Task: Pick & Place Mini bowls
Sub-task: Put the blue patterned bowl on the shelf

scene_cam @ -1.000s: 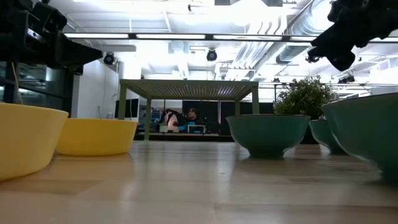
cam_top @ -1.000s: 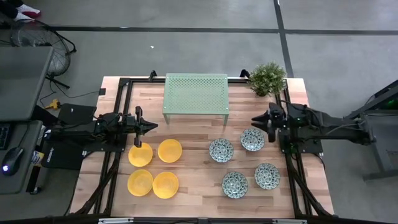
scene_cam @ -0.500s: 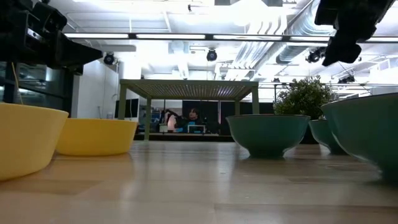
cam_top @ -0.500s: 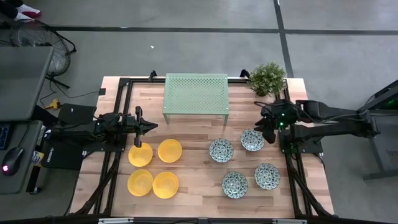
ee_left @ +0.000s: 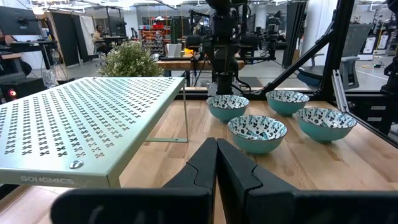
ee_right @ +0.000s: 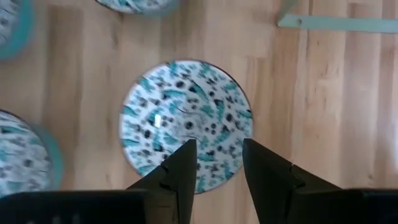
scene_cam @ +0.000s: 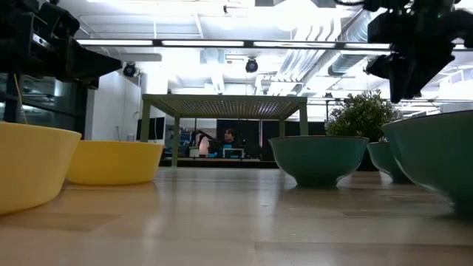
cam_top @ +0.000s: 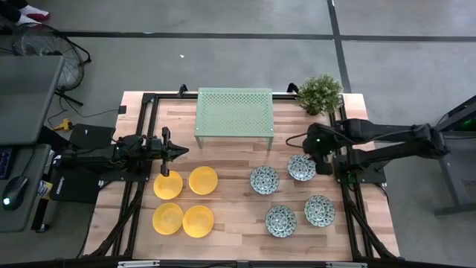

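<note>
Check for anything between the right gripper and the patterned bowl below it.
Nothing visible. The right gripper hangs open directly above the patterned bowl, with only clear air between its fingers and the rim.

The surface [cam_top: 238, 216] is seen to be pale wood in jointed strips, smooth with a soft sheen. The rack [cam_top: 234, 112] is painted sheet metal — pale green, matt, perforated throughout. The yellow bowls [cam_top: 183, 201] appear smooth and evenly coloured; the patterned bowls [ee_left: 257, 131] look glazed and glossy — speckled inside, plain teal outside. The right tool [ee_right: 214, 165] is matt black with flat-faced fingers.
</note>
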Available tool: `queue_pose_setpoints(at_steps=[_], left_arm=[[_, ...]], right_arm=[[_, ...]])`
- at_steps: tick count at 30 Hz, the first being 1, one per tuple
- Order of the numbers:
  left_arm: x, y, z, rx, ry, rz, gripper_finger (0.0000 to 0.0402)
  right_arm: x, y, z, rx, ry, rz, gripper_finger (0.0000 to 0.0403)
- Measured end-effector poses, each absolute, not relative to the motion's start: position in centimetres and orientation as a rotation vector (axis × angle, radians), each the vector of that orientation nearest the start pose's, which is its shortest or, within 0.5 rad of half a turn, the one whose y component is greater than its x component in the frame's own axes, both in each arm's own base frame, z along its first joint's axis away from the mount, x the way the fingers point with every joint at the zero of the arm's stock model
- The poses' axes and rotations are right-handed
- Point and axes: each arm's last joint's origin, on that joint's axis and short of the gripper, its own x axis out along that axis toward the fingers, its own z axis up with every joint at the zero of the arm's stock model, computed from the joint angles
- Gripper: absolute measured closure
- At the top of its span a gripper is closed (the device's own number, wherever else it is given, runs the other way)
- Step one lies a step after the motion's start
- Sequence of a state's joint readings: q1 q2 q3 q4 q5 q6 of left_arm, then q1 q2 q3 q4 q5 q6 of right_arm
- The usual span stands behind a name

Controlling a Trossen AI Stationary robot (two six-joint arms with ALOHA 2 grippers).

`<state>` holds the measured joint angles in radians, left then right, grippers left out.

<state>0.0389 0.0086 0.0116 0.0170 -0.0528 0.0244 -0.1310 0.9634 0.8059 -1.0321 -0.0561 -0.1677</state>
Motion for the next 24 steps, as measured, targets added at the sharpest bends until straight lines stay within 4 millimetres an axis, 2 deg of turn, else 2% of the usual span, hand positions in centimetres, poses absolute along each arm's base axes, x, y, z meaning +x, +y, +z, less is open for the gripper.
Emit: queue_pose_setpoints(at_steps=[5,9,13,18,24], left_arm=[[9.7,0.5,16.8,0.024,-0.019,0.092,0.0395],[9.7,0.5,16.8,0.024,-0.019,0.092,0.0395],[9.7,0.5,16.8,0.024,-0.019,0.092,0.0395],[9.7,0.5,16.8,0.024,-0.019,0.092,0.0395],[9.7,0.5,16.8,0.024,-0.019,0.092,0.0395]], right_arm=[[16.5,-2.2,24.1,-0.094,1.269,0.018,0.0284],[17.1,-2.7,23.3,-0.057,1.322,0.013,0.0278],[17.6,-3.5,22.5,0.068,1.368,-0.056,0.0258],[17.9,-4.5,21.8,0.269,1.408,-0.236,0.0231],[17.8,-5.3,21.2,0.462,1.432,-0.403,0.0217]])
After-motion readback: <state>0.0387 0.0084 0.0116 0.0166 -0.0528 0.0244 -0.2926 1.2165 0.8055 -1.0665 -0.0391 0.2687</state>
